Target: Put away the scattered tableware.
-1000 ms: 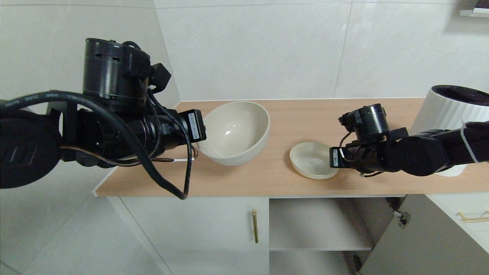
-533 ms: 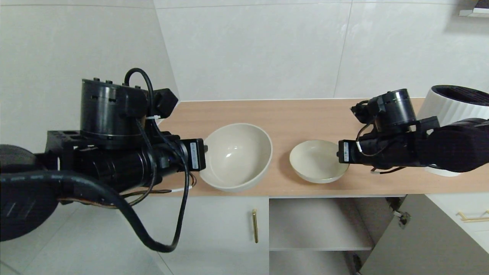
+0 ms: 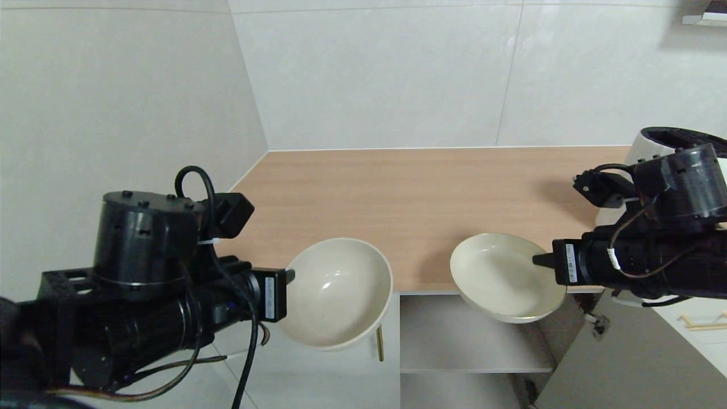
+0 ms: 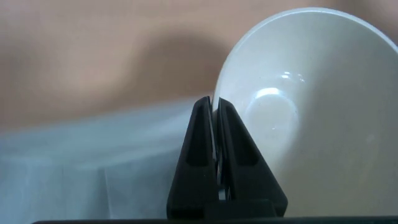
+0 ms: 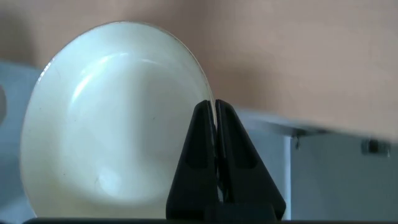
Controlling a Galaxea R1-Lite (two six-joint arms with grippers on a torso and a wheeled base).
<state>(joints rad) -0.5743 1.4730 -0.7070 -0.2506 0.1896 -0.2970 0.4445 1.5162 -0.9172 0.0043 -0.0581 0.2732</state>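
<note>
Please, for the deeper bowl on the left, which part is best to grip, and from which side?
Grip the rim of the deeper bowl, coming from the robot's left, one finger inside the wall, one outside, as the left claw holds it. The wall is thin there; the round body looks too wide to span.

**Covered, cropped and blurred**

The deep bowl covers the upper end of the gold cabinet handle. The right arm hides much of the white ribbed container, which the head view's edge also crops. Each wrist view cuts off its bowl, deep or shallow bowl, and blurs the countertop.
</note>
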